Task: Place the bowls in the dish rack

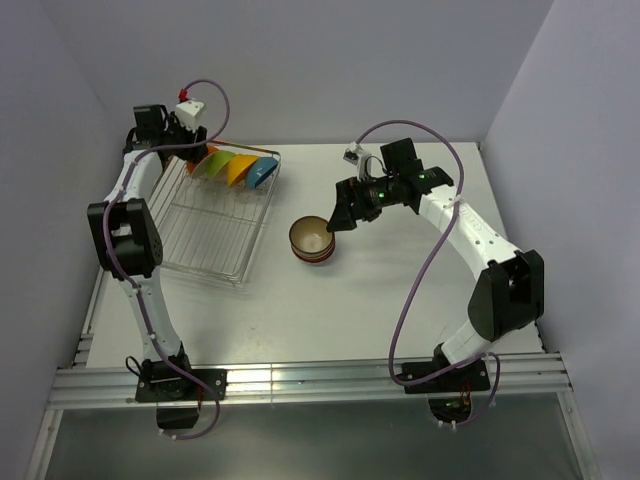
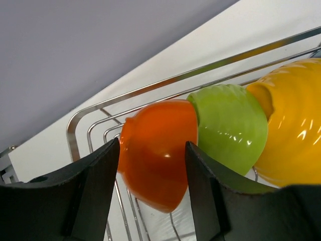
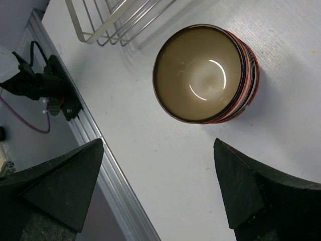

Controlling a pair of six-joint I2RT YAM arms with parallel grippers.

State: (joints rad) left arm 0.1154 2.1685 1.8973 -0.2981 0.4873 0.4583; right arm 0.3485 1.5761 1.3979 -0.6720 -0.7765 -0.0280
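White tabletop point(image 1: 380, 300) bears the stacked striped bowls point(image 3: 203, 75); the right gripper point(image 3: 158, 143) spreads wide above them, holding nothing. The left gripper point(image 2: 153, 143), partly spread, frames a glossy orange bowl point(image 2: 155, 165) in the wire dish rack point(image 1: 215, 235), beside a green bowl point(image 2: 230, 125).

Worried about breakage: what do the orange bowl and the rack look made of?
Orange bowl: likely glazed ceramic, possibly glossy plastic; the smooth surface carries sharp highlights. Rack: metal wire, polished or plated, with thin, shiny silver rods.
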